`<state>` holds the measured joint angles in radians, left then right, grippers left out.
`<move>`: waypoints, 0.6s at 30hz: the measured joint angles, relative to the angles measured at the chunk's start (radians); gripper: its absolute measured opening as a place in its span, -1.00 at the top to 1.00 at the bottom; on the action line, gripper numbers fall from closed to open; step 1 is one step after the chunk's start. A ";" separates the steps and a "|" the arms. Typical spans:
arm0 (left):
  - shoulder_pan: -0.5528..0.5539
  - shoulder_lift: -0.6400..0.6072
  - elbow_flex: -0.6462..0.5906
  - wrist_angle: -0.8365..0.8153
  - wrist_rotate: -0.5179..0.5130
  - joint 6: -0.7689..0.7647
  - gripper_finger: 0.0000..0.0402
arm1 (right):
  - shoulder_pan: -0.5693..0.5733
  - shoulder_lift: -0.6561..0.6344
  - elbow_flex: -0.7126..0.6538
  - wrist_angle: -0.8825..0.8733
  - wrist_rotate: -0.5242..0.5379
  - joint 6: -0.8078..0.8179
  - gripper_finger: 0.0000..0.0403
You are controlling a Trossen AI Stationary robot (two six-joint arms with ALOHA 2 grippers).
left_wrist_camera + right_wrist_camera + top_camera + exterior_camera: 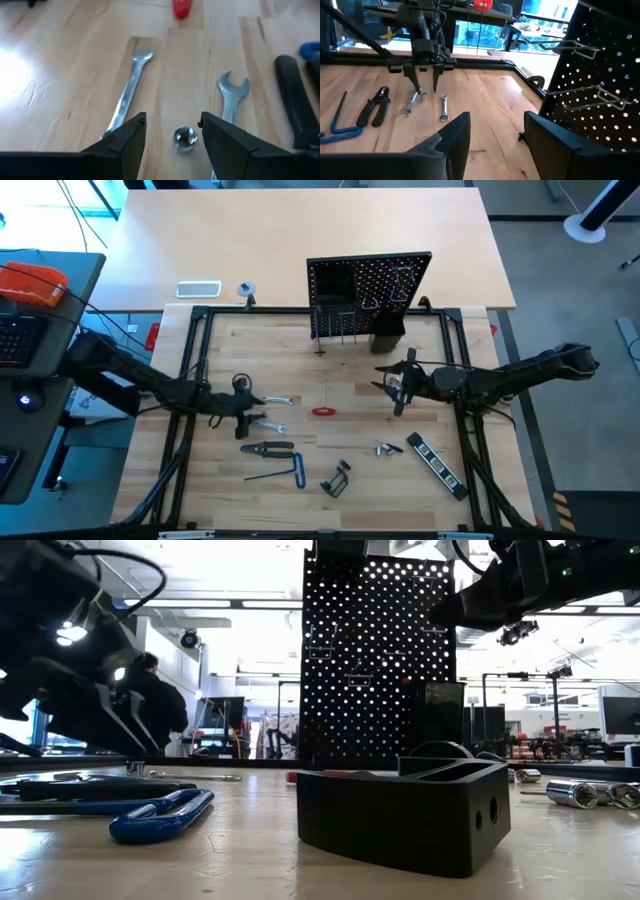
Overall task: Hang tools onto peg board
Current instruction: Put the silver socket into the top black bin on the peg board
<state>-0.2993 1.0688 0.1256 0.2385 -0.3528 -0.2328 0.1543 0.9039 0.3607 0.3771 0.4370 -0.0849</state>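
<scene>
Black fingers of the left claw (172, 135) stand well apart and hold nothing, low over the wooden surface (330, 360) on its left side. Between them lies a small shiny socket (185, 137). A silver wrench (129, 90) lies just to one side of it, a second wrench (231, 98) just to the other, both flat on the wood. Farther right lies a red-handled screwdriver (323, 407). Nearer the front edge lie black pliers (268, 448), a blue-handled hex key (288, 473), a black clamp (336, 479) and a black striped bar (435, 464).

The right claw (494, 142) is raised on the right side, its fingers also spread wide and empty, just in front of the peg board (368, 292). The peg board stands upright at the far middle of the surface, with metal hooks (585, 49) and a small black bin (387, 336) on its front
</scene>
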 joint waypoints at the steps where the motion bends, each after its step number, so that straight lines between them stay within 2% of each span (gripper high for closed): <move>1: -0.004 0.030 0.017 0.001 -0.002 0.014 0.09 | 0.001 0.000 0.000 -0.001 -0.001 0.002 0.10; 6: -0.011 0.193 0.084 -0.007 -0.025 0.036 0.09 | 0.012 0.000 0.000 -0.002 -0.001 0.006 0.10; 10: -0.016 0.274 0.121 0.005 -0.062 0.028 0.09 | 0.017 0.000 0.000 -0.012 -0.002 0.018 0.10; 15: -0.041 0.285 0.131 -0.005 -0.099 0.012 0.09 | 0.017 0.000 0.000 -0.050 -0.003 0.044 0.10; 18: -0.059 0.258 0.131 -0.064 -0.114 -0.028 0.09 | 0.017 0.000 0.000 -0.061 -0.011 0.055 0.10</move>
<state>-0.3583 1.3270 0.2565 0.1746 -0.4665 -0.2608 0.1711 0.9043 0.3607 0.3159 0.4255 -0.0296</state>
